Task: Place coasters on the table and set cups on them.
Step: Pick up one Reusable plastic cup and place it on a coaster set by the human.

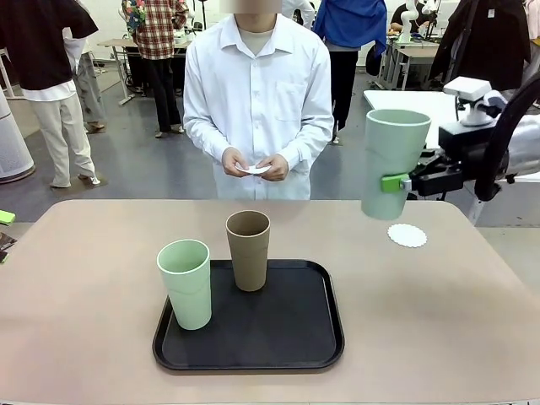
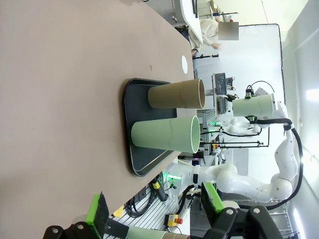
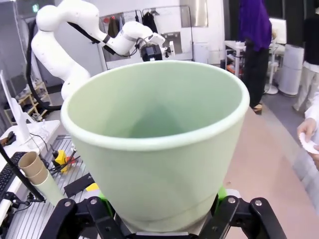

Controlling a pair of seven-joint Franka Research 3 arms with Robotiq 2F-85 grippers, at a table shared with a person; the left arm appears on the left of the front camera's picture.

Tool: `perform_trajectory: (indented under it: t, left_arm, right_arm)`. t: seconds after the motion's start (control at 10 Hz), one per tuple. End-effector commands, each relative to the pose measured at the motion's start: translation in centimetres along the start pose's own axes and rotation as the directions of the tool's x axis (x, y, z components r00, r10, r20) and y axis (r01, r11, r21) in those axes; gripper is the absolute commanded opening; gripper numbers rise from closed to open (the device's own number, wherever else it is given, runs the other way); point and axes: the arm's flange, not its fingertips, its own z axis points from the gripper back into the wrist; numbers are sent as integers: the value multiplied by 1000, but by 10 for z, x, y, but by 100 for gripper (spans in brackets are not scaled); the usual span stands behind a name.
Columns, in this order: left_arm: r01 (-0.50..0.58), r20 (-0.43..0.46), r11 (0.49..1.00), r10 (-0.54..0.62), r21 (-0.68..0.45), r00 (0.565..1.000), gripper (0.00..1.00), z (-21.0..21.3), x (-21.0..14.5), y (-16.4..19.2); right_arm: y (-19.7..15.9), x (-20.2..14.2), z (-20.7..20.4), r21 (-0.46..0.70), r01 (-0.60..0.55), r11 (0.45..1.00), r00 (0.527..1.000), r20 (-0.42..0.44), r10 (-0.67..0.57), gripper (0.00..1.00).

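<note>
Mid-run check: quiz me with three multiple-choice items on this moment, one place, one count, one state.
1. Where does the brown cup stand? A on the black tray; B on the bare table; C held aloft.
2. How many coasters lie on the table? A none; B one; C three.
3. The robot's right hand is: A open, empty; B shut on a mint cup in the air; C resting on the tray.
Answers: 1 A, it stands inside the tray's rim; 2 B, one white disc lies at the robot's right; 3 B, it clamps the cup clear of the table.
</note>
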Motion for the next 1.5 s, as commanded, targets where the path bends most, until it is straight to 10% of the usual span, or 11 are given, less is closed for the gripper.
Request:
perform_trajectory:
  t: [0.0,0.3,0.4,0.8,1.4]
  left_arm:
    - [-3,10,1000,3,-11,1000,100,2,0,0]
    - [-3,10,1000,3,-11,1000,100,2,0,0]
    - [-3,10,1000,3,-11,1000,100,2,0,0]
    - [-3,10,1000,3,-11,1000,100,2,0,0]
    - [-3,10,1000,3,-11,1000,100,2,0,0]
  right_arm:
    - [-1,-4,-11,-14,9,1000,998,-65,-9,0]
    - [0,0,0,0,0,1000,1000,0,0,0]
    - [-1,1,-2,-8,-6,1000,1000,-15,6,84]
    - [-101,-65,65,-197,-10,980,999,-39,3,84]
    - [-182,-90,168,-343,145,928,983,153,-97,84]
